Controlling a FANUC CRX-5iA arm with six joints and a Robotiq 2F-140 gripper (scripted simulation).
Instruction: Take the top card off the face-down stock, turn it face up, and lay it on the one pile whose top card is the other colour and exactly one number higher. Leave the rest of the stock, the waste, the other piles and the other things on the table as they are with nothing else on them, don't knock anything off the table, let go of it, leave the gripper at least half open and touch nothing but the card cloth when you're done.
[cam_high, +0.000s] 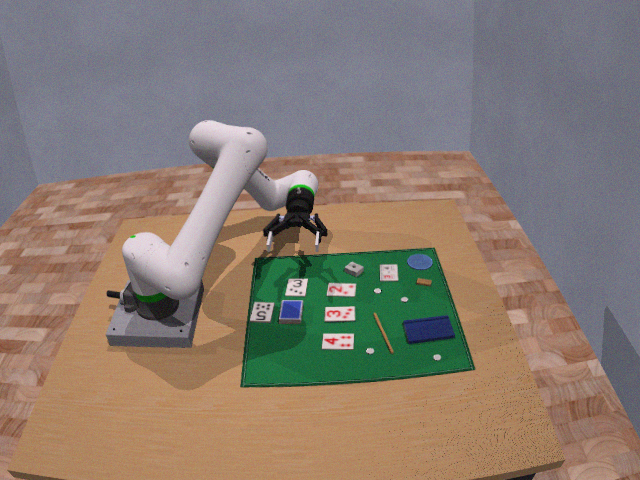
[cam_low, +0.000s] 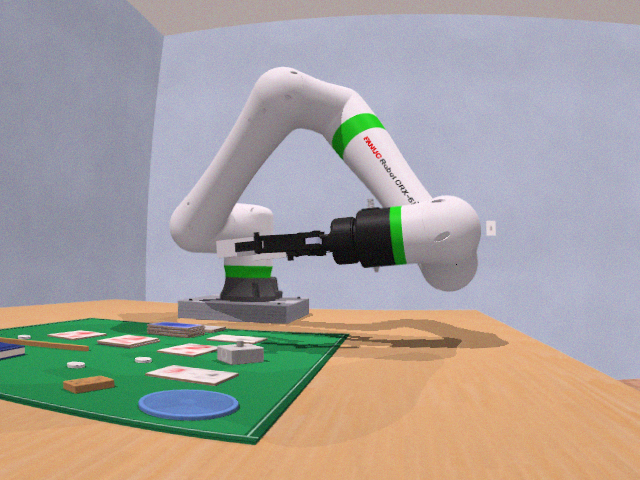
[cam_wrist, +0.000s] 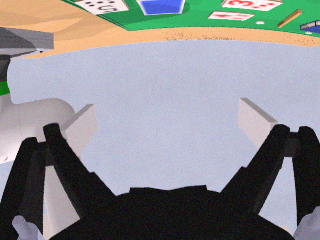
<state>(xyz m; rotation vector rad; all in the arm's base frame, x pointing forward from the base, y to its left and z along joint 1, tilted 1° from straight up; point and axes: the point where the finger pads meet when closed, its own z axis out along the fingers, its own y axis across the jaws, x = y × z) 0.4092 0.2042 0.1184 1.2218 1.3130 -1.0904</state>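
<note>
The face-down stock (cam_high: 291, 311) is a blue-backed stack at the left of the green card cloth (cam_high: 356, 317). It also shows in the side view (cam_low: 174, 328) and the wrist view (cam_wrist: 160, 2). Left of it lies the waste, a black 5 (cam_high: 261, 311). The piles show a black 3 (cam_high: 296, 286), a red 2 (cam_high: 341, 289), a red 3 (cam_high: 339, 313) and a red 4 (cam_high: 338, 341). My gripper (cam_high: 292, 241) (cam_low: 230, 248) is open and empty. It hangs in the air over the cloth's far edge, lying about level, well above the cards.
On the cloth lie a grey knobbed block (cam_high: 353, 268), another face-up card (cam_high: 388, 272), a blue disc (cam_high: 419, 261), a brown block (cam_high: 423, 281), a pencil (cam_high: 383, 332), a dark blue box (cam_high: 428, 329) and several white chips. The robot base (cam_high: 152, 315) stands left of the cloth.
</note>
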